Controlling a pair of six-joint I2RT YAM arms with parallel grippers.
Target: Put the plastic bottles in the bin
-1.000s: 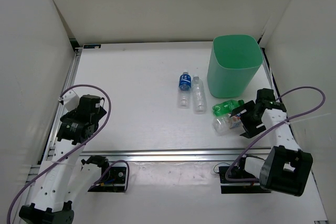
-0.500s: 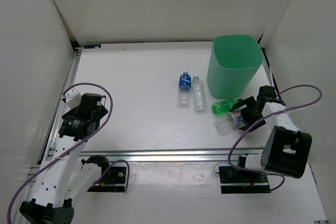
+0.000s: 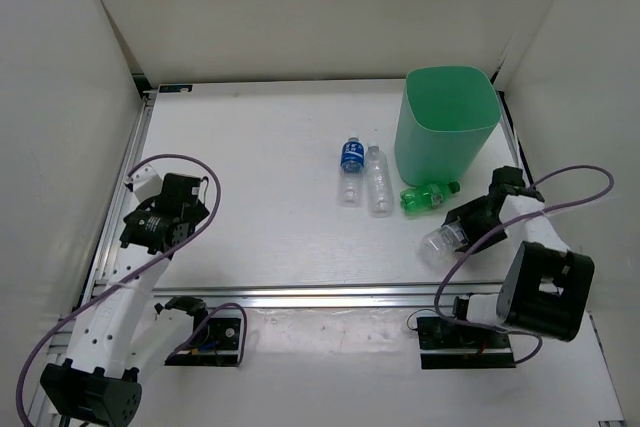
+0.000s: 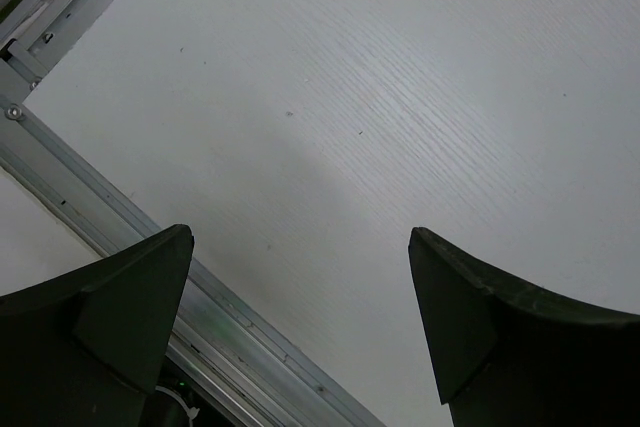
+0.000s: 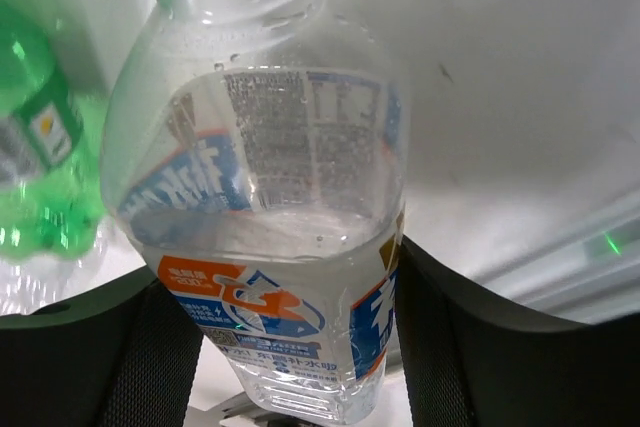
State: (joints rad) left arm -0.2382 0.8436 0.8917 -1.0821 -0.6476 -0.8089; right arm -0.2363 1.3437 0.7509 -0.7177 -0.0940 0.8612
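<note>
My right gripper [image 3: 458,229] [image 5: 290,332] is shut on the clear plastic bottle with the white-blue-orange label [image 3: 438,240] [image 5: 265,207]; both fingers press its sides. The green bottle [image 3: 424,195] [image 5: 38,182] lies just beyond it, against the foot of the mint-green bin [image 3: 447,125]. The blue-label bottle [image 3: 350,169] and the plain clear bottle [image 3: 378,180] lie side by side left of the bin. My left gripper [image 3: 172,212] [image 4: 300,282] hangs open over bare table at the left, far from all bottles.
An aluminium rail [image 4: 120,247] runs along the table's left edge under my left gripper, and another [image 3: 320,294] runs along the near edge. White walls enclose the table on three sides. The bin stands in the far right corner.
My right gripper has closed on the labelled bottle and drawn it a little toward the near edge. The green bottle has shifted toward the bin. The left arm has moved slightly.
</note>
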